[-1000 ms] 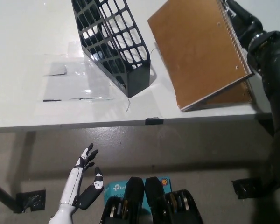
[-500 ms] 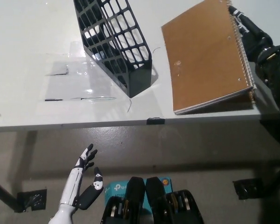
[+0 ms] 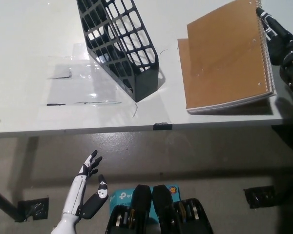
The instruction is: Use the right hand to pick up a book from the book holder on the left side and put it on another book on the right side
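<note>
A brown spiral-bound book [image 3: 229,53] is at the table's right, tilted over another brown book [image 3: 182,66] whose left edge peeks out beneath it. My black right hand [image 3: 276,36] is at the top book's spiral edge, fingers closed on it. The black mesh book holder [image 3: 119,44] stands to the left of the books, with no book visible inside. My white left hand [image 3: 85,192] rests low at the lower left, below the table's level, with its fingers spread.
The white table [image 3: 29,112] ends at a front edge with a small black clip [image 3: 161,126]. A clear plastic sheet [image 3: 73,83] lies flat left of the holder. The top book is within the table's front edge.
My right hand has carried the spiral book to the right and lowered it somewhat, still tilted. The left hand has not moved.
</note>
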